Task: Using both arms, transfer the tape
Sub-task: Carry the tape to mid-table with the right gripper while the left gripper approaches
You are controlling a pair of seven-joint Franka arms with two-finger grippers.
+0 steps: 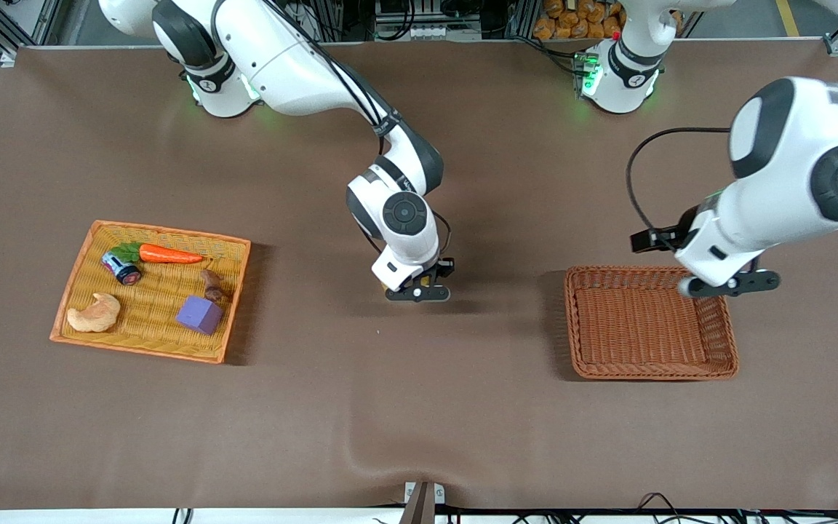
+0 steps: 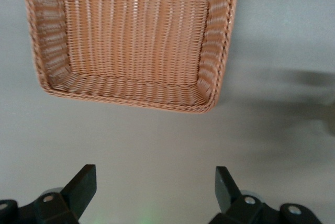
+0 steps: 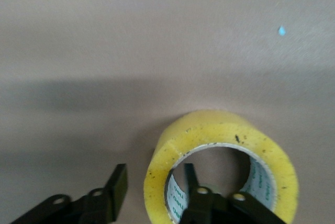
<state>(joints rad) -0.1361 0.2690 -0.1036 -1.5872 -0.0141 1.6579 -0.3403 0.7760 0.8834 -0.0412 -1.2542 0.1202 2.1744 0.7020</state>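
Note:
The tape, a yellow roll with a grey core, lies flat on the brown table near its middle. My right gripper is down at the tape and open. In the right wrist view the right gripper straddles the roll's wall: one finger is inside the ring, and the other finger is outside it with a small gap. In the front view the tape is almost wholly hidden under that hand. My left gripper hangs open and empty over the rim of the brown wicker basket; its own view shows bare table below it.
The wicker basket holds nothing. A yellow woven tray toward the right arm's end holds a carrot, a purple cube, a small can, a croissant-like piece and a brown piece.

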